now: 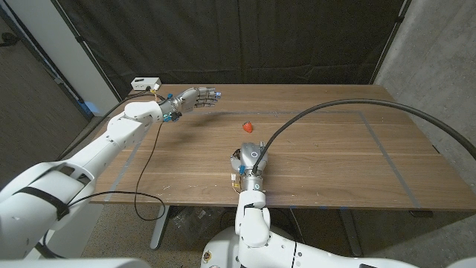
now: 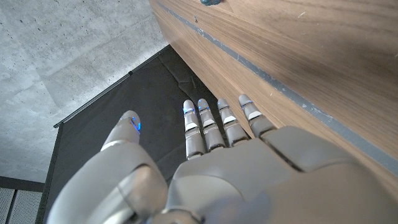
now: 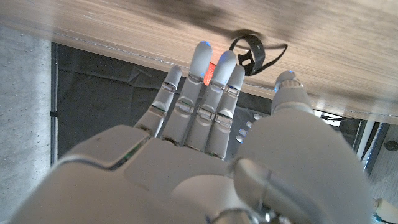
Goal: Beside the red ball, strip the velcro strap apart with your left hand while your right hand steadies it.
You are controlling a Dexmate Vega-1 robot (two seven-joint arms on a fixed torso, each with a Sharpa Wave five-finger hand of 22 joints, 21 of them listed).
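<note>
The grey left hand (image 1: 197, 97), fingers spread and empty, hovers far from the small red ball (image 1: 248, 127), while the empty right hand (image 3: 211, 134) points at the looped black velcro strap (image 3: 252, 53) beside it — likely light, limp — grasp its free tail.

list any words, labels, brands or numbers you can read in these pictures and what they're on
There is no readable text in any view.
The white box at the table's far left corner: no legible marking, too small to tell.
The left hand and right hand: only blue lights on the fingertips, no lettering.
The red ball and the strap: no print seen.
</note>
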